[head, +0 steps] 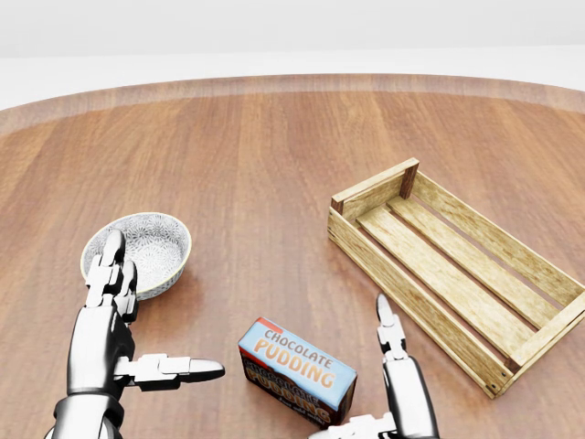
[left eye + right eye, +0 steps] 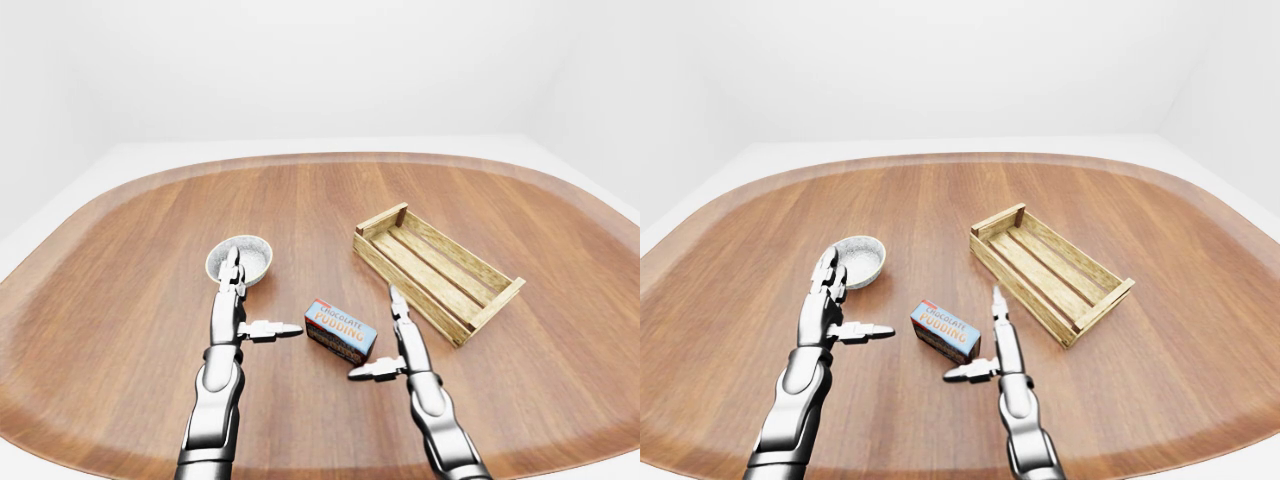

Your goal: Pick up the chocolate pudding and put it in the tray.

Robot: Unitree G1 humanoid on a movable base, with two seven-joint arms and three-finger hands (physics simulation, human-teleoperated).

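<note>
The chocolate pudding box [image 1: 299,371], blue and brown with a red corner, lies flat on the wooden table between my two hands. The wooden slatted tray [image 1: 454,265] sits to its upper right, empty. My right hand [image 2: 388,335] is open just right of the box, fingers pointing up and thumb reaching left below it, not touching. My left hand [image 2: 248,303] is open to the box's left, thumb pointing toward it, a gap between them.
A small patterned bowl [image 1: 146,249] stands just above my left hand's fingertips [image 1: 113,247]. The oval wooden table [image 2: 150,230] fills the views, its rim curving round; white floor and walls lie beyond.
</note>
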